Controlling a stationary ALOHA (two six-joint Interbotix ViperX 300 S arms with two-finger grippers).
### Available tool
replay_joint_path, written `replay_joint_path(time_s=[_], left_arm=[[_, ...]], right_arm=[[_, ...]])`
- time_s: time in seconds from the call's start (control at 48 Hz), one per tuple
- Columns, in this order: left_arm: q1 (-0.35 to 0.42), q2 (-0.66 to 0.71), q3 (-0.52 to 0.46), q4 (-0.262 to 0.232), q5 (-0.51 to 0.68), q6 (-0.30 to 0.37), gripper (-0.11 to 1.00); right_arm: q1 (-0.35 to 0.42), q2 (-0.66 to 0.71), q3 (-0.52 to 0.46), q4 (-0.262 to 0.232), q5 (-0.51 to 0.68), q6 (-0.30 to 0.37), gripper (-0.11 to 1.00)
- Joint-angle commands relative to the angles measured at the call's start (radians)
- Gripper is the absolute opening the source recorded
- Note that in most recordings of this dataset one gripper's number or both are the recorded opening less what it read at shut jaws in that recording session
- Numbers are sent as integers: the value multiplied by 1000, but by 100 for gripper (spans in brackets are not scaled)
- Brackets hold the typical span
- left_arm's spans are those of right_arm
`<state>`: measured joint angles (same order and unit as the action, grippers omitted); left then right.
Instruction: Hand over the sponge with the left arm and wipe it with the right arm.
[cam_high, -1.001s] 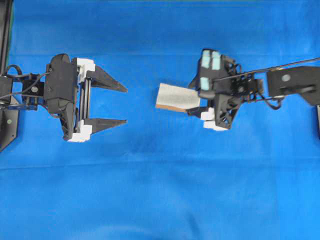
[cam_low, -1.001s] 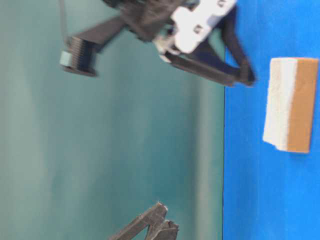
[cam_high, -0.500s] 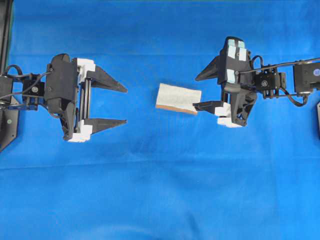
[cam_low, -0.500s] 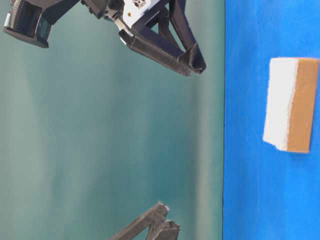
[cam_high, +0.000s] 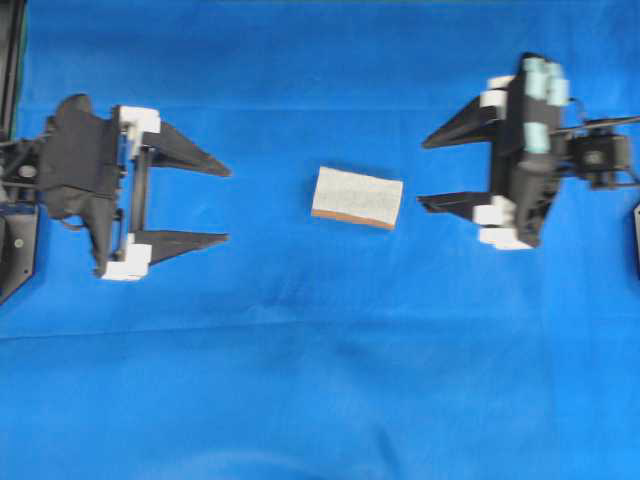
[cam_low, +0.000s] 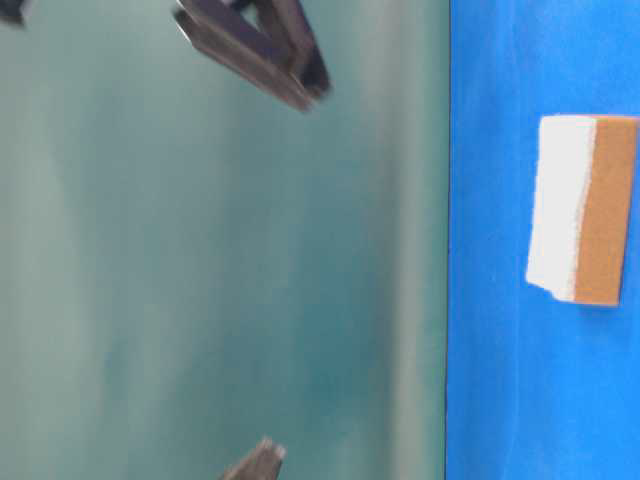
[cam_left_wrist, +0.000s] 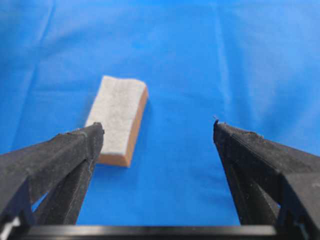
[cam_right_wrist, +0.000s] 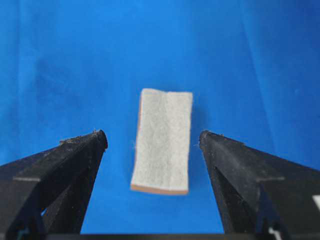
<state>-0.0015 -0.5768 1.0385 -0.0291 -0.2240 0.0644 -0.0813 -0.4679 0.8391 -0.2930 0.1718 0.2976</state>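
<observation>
bare cloth (cam_high: 320, 350) all around sponge (cam_high: 357, 197)

The sponge (cam_left_wrist: 118, 119) lies flat on blue cloth (cam_left_wrist: 200, 60), seemingly beyond the spread left claw (cam_left_wrist: 157, 132).

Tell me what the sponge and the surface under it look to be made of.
The sponge: a pale grey, fuzzy, matte top, likely scouring fibre, over a thin smooth orange-brown layer, probably foam. The blue surface: seemingly cloth or thin sheet, matte, with faint creases and folds; which one is unclear.
</observation>
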Motion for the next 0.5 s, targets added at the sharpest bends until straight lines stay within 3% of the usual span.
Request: replay_joint_path(time_s=[0.0, 0.25, 0.48], left_arm=[[0, -61, 8, 0, 21, 2, 88], [0, -296, 75, 0, 156, 2, 88], [-3, -546, 160, 0, 265, 0, 88]], right_arm=[[3, -95, 23, -2, 0, 3, 73], [3, -357, 124, 0, 38, 8, 73], [3, -591, 278, 9, 60, 15, 73]])
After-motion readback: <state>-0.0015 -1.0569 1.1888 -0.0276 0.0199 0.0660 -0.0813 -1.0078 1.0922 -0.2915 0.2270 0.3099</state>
